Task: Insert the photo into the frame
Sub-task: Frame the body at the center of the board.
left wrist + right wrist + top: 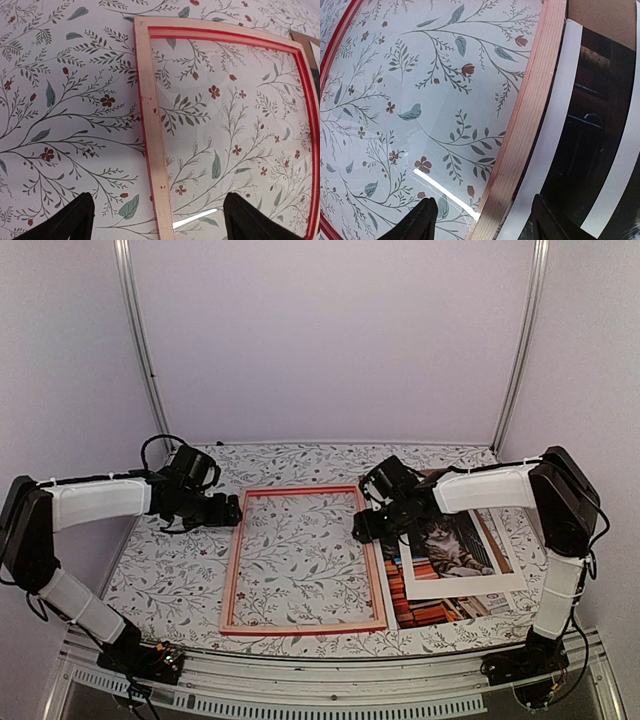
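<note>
– Frame position, please?
– It lies flat on the floral cloth at mid-table. The pale wood side faces up, with red showing along the edges. The cloth's pattern shows through its opening.
– And the photo?
– It lies outside the frame, on the right, just beside the right rail. A white mat lies on top of it, turned a little. The cat shows through the mat's window and the books show past its near edge.
– What about the left gripper?
– It is low over the frame's left rail, near the far corner. In the wrist view its fingers are spread wide, one on each side of the rail. Both are clear of the rail, so it grasps nothing.
– And the right gripper?
– It is over the right rail, also toward the far end. Its fingers are apart, with the rail running between them. One is over the cloth inside the frame and the other over a white strip outside it. There is a gap on the inner side, so the rail is not pinched. I cannot tell whether the tips touch the surface below.
</note>
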`<control>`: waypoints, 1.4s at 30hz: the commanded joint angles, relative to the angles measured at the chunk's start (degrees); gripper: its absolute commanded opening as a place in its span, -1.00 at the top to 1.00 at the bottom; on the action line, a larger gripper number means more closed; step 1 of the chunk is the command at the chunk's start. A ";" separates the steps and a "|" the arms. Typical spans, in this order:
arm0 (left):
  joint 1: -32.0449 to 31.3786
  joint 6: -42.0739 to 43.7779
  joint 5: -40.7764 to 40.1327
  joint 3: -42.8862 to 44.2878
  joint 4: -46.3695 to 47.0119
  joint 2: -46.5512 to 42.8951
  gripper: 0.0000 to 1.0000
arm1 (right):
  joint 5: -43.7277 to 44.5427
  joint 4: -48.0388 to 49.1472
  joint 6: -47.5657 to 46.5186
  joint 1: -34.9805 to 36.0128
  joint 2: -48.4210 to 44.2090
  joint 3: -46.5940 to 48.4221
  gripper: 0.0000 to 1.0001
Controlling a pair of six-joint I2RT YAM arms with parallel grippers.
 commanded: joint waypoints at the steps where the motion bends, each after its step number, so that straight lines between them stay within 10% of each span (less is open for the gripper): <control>1: 0.50 -0.75 -0.29 -2.56 4.80 1.28 -0.79 | 1.82 -1.71 0.03 0.46 1.98 1.61 -0.29; 20: 0.86 -0.57 0.48 -8.32 13.34 5.65 -0.21 | 0.21 -1.19 2.05 1.40 5.69 3.25 0.15; 42: 3.43 0.40 3.77 -3.13 15.33 12.96 0.27 | -3.67 2.63 5.13 2.42 6.47 5.32 0.21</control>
